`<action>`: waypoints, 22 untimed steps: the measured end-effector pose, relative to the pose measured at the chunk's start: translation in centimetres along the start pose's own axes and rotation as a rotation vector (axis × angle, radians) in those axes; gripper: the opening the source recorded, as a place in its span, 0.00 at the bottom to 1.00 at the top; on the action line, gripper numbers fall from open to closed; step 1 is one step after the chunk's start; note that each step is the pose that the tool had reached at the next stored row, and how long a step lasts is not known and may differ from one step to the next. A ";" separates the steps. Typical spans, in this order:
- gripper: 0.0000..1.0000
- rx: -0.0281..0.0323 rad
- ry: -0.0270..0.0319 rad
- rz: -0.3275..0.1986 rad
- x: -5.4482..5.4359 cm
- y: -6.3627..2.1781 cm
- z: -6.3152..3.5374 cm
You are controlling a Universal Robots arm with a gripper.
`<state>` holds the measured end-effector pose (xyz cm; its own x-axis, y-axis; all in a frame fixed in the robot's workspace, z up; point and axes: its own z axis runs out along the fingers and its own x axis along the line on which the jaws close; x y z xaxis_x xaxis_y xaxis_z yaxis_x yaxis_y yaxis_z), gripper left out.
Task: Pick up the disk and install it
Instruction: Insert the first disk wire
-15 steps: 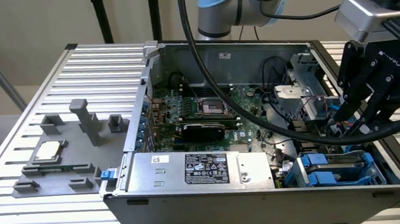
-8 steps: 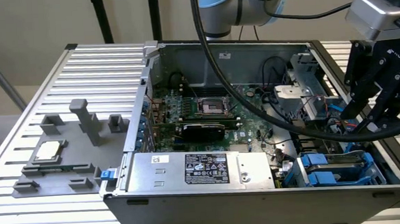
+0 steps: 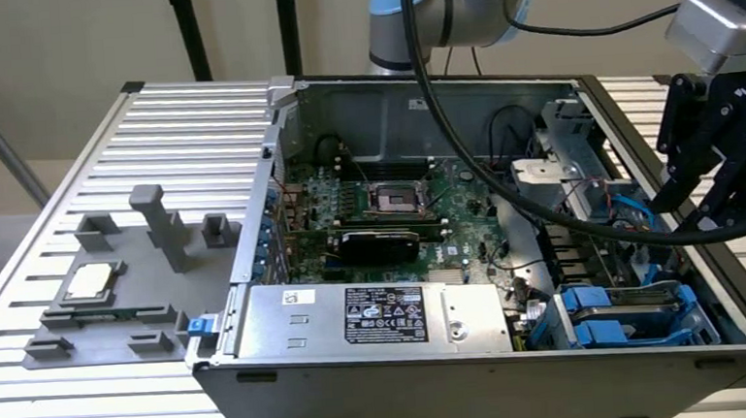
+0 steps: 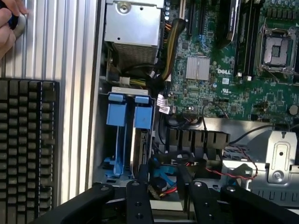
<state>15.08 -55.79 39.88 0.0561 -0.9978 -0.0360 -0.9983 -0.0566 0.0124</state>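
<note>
The gripper (image 4: 163,173) hangs over the open computer case (image 3: 488,382). Its two black fingers (image 4: 136,198) stand partly apart and hold nothing; loose red and blue cables (image 4: 164,185) show through the gap between them. In the exterior view the gripper (image 3: 684,211) is above the case wall on the exterior view's right, touching nothing inside.

Just past the fingertips is the blue drive cage (image 4: 112,165), which fills the front corner of the case on the exterior view's right. The disk (image 4: 141,142) sits in this cage, standing on edge in the slot nearer the motherboard (image 4: 233,79), with its blue carrier front level with its neighbour's. In the next slot is a second blue carrier (image 4: 117,116), whose rails frame an open gap.

Beyond the cage, the silver power supply (image 4: 133,28) lies along the same case wall, and a thick bundle of wires runs from it toward the board. The green motherboard covers the floor of the case and carries a small finned heatsink (image 4: 197,67) and, farther off, the processor socket (image 4: 278,46).

Outside the case, a black keyboard (image 4: 25,149) lies on the slatted table (image 4: 74,70), and a person's hand (image 4: 7,25) rests at the table's far end. On the exterior view's left, well apart from the gripper, a grey fixture (image 3: 154,242) stands on the table with a small silver chip (image 3: 89,282) lying on it.
</note>
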 end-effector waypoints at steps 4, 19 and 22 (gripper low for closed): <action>0.38 -0.0001 0.0018 0.000 -0.8 -1.06 0.76; 0.38 -0.0112 0.0127 -0.002 -0.1 -2.15 2.61; 0.38 -0.0122 0.0130 -0.002 0.0 -2.15 3.12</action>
<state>17.18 -55.52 36.74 0.0586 -0.9980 -0.0230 -0.9979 -0.0591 0.0245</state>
